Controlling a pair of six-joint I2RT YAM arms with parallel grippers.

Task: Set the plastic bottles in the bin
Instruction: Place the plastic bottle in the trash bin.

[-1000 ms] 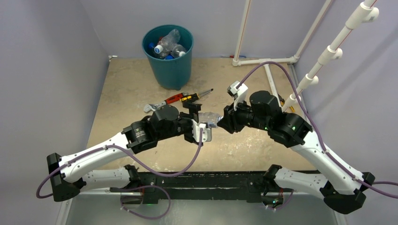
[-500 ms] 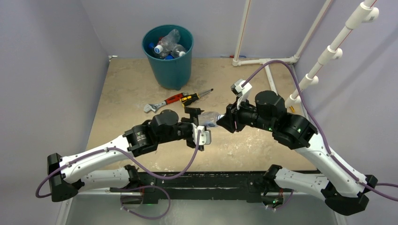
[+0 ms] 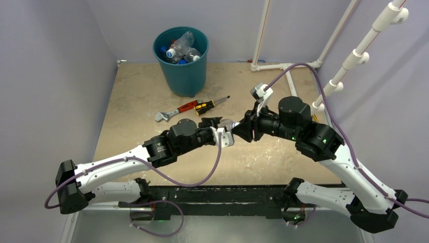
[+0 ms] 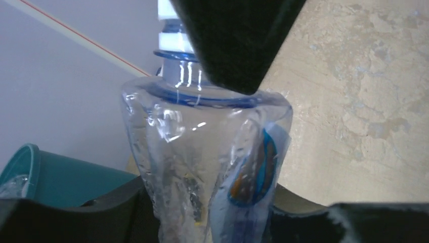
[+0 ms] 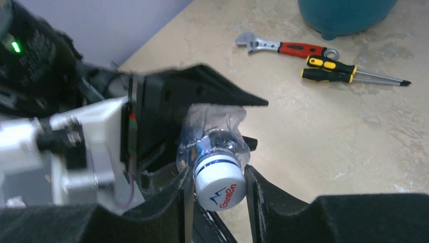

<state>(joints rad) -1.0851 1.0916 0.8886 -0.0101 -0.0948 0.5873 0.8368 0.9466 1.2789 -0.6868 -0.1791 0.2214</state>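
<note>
Top external view shows the two arms meeting over the middle of the table (image 3: 136, 91). The right gripper (image 3: 240, 129) pinches a small clear bottle (image 3: 227, 124) at its neck, with its jaws close together. The left gripper (image 3: 220, 128) has its jaws on both sides of the bottle's body and squeezes it. So both grippers hold the same bottle. The bin (image 3: 186, 76) stands at the far side of the table, well apart from this bottle. More bottles (image 3: 181, 49) lie inside it. A red wrench (image 3: 174, 112) and a yellow and black screwdriver (image 3: 210, 105) lie on the table between the bin and the grippers.

One second ago the left gripper was wide open, with a jaw on each side of the bottle, and only the right gripper held it. Now the left jaws have come in onto the bottle. The left arm also reaches a bit further out.

Left wrist view shows what the top view cannot. The bottle's body is dented and has a blue and orange label (image 4: 255, 172). Right wrist view shows the white cap (image 5: 220, 185) with red writing, sitting between the right gripper's black fingers (image 5: 283, 202).
</note>
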